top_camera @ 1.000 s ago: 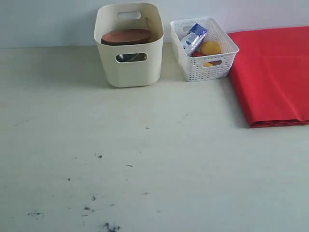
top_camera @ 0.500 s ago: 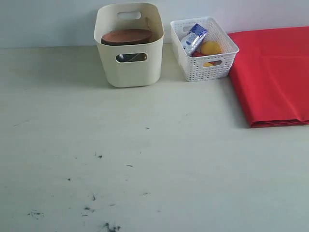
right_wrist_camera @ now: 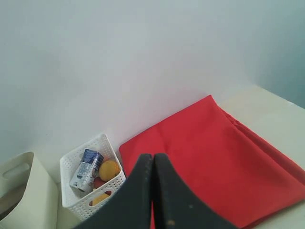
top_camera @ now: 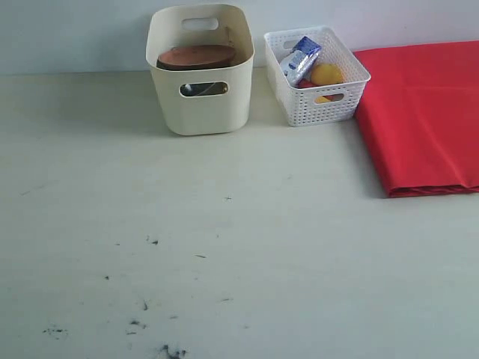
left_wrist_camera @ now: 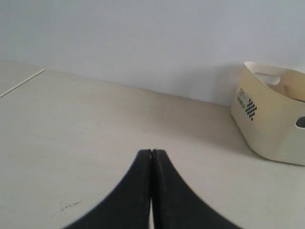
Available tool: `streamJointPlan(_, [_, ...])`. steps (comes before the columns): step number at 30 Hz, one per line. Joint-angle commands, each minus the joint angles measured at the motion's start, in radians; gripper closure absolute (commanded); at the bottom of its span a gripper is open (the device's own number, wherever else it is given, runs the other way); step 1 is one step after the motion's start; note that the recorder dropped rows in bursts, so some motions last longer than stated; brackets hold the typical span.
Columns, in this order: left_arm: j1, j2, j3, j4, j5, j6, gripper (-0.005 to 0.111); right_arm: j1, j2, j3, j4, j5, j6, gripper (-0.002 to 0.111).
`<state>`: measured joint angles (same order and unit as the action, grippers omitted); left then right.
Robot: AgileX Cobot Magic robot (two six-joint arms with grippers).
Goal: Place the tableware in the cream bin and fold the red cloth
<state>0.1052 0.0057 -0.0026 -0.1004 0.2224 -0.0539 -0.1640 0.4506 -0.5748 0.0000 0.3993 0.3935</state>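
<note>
Cream bin (top_camera: 213, 116) holding plate (top_camera: 196, 57), basket (top_camera: 303, 107) holding carton (top_camera: 301, 58)

The exterior camera looks down toward the table's (top_camera: 299, 262) back edge. The low left wrist camera shares the cream bin (left_wrist_camera: 271, 129) with it; the higher right wrist camera shares the red cloth (right_wrist_camera: 209, 152).

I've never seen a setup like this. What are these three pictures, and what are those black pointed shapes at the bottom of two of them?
This is a robot with two arms. The wide picture comes from a camera off the arms. The other two come from a camera on each wrist. The black shapes are the arms' grasping tools: the left tool and the right tool, both shut and holding nothing. On the table stand a cream bin with a brown plate inside and a white basket holding a carton. Beside them lies a folded red cloth.
</note>
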Motion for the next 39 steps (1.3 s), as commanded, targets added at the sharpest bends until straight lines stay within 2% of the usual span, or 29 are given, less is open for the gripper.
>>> streamJointPlan(1, [-0.008,-0.006,0.003,-0.003,0.049,0.018,0.106,0.001,-0.006,0.005,0.0,-0.005,0.0,0.108])
streamJointPlan(9, [-0.115,-0.006,0.003,0.056,0.097,0.02,0.106,0.001,-0.006,0.005,0.0,-0.005,0.0,0.108])
streamJointPlan(18, [-0.116,-0.006,0.003,0.011,0.091,0.005,0.106,0.001,-0.006,0.005,0.0,-0.005,0.0,0.108])
streamJointPlan(39, [-0.116,-0.006,0.003,0.013,0.093,0.005,0.106,0.001,-0.006,0.005,0.0,-0.005,0.0,0.108])
